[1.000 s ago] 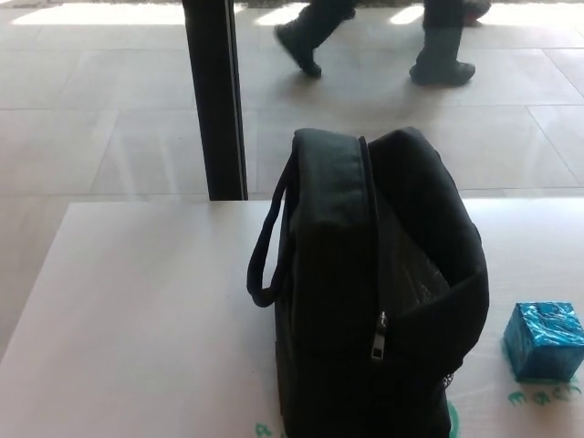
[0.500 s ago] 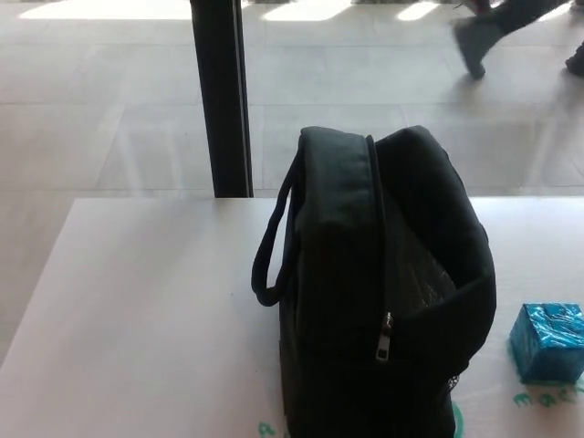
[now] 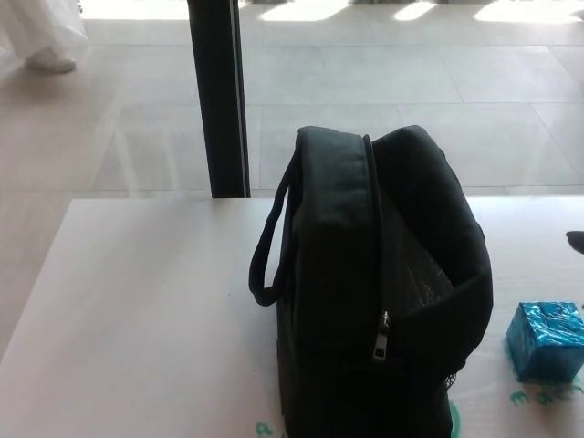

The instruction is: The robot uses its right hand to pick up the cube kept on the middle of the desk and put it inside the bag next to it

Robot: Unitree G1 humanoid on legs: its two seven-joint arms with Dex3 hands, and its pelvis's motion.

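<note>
A black bag (image 3: 379, 292) stands upright on the white desk (image 3: 137, 310). Its zip is undone and its top gapes toward the right, showing a mesh lining. A carry handle loops out on its left side. A shiny blue cube (image 3: 546, 339) sits on the desk just right of the bag, close to the picture's right edge. Above the cube, a small dark tip of my right hand (image 3: 577, 242) pokes in from the right edge, clear of the cube; too little shows to judge its state. My left hand is out of sight.
A black post (image 3: 217, 100) rises behind the desk's far edge. Beyond it lies a tiled floor, with someone in white clothing (image 3: 41, 36) at the top left. Green markings (image 3: 538, 398) are printed on the desk below the cube.
The walking legs at the top right are gone, and a person in white now shows at the top left. A dark tip of my right hand has come in at the right edge.
</note>
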